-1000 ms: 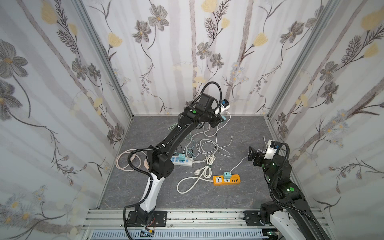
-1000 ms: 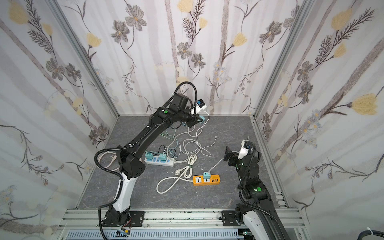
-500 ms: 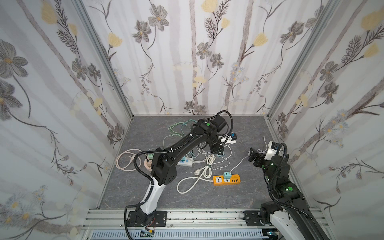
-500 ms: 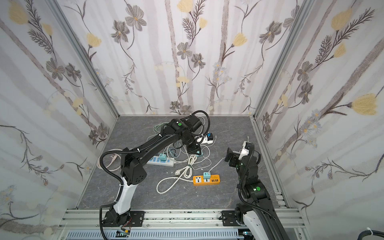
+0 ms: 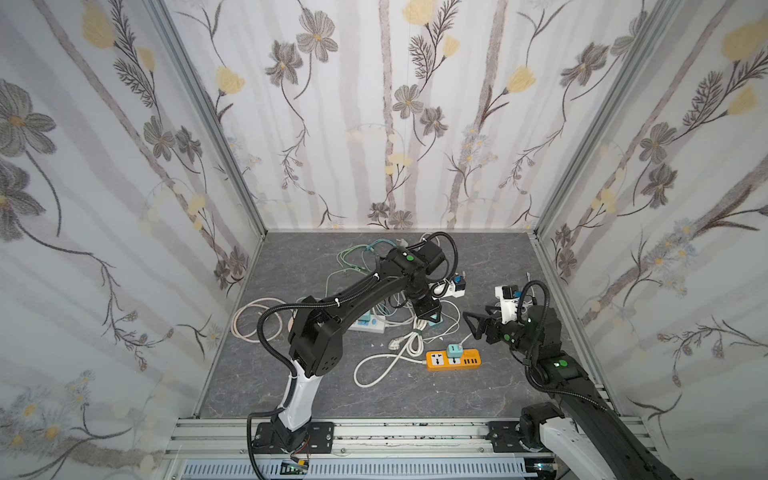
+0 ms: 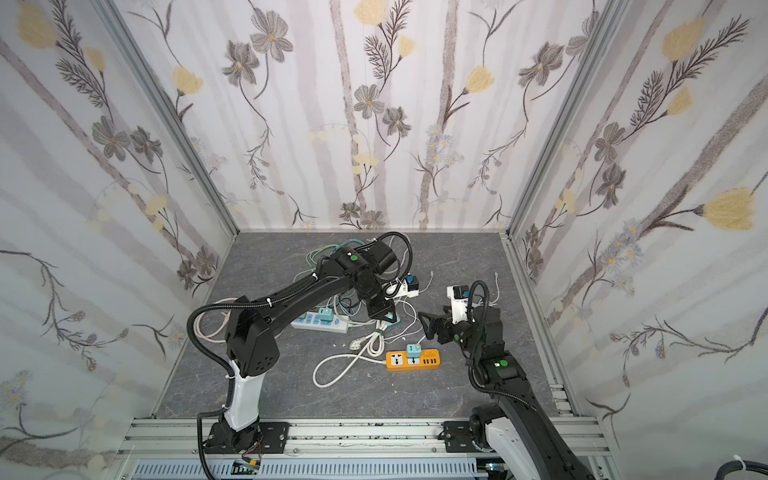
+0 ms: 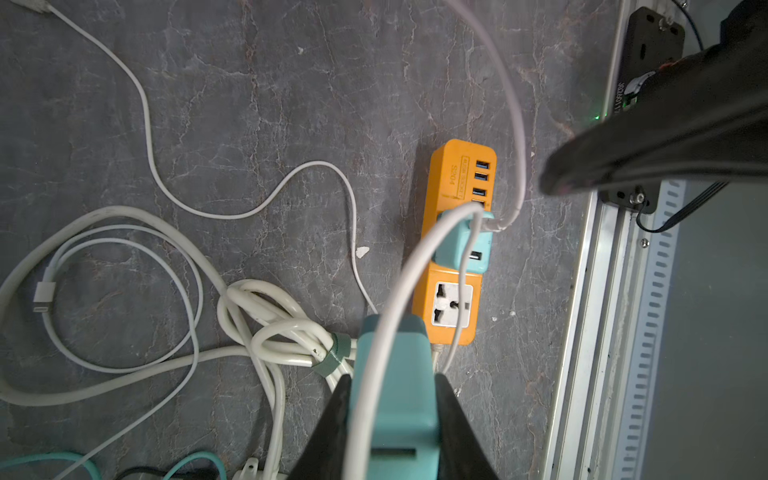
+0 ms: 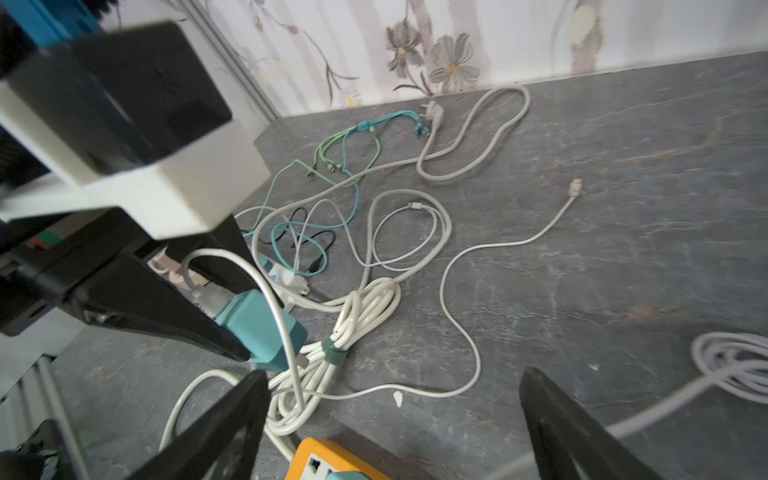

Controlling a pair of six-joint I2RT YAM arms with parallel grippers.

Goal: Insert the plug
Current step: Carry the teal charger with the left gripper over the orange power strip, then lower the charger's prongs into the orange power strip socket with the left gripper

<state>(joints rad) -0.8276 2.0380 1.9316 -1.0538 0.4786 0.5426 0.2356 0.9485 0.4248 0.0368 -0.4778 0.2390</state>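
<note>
Two grippers noted. We see the left gripper (image 5: pixel 430 318) clenched on the teal plug (image 7: pixel 399 353), held over the coiled white cord (image 5: pixel 411 343) near the orange power strip (image 5: pixel 454 360), not touching it. Right gripper (image 5: pixel 473 326) spread wide, empty, beside the strip.

The strip (image 5: pixel 454 360) lies front-centre on the table (image 5: pixel 498 257) with an adapter (image 5: pixel 454 350) in it, a cord bundle (image 5: pixel 409 338) just left, the plug (image 5: pixel 434 319) raised just behind them, a second strip (image 5: pixel 370 328) farther left, a coil (image 5: pixel 249 320) leftmost, and loose cables (image 5: pixel 357 257) at the back.
</note>
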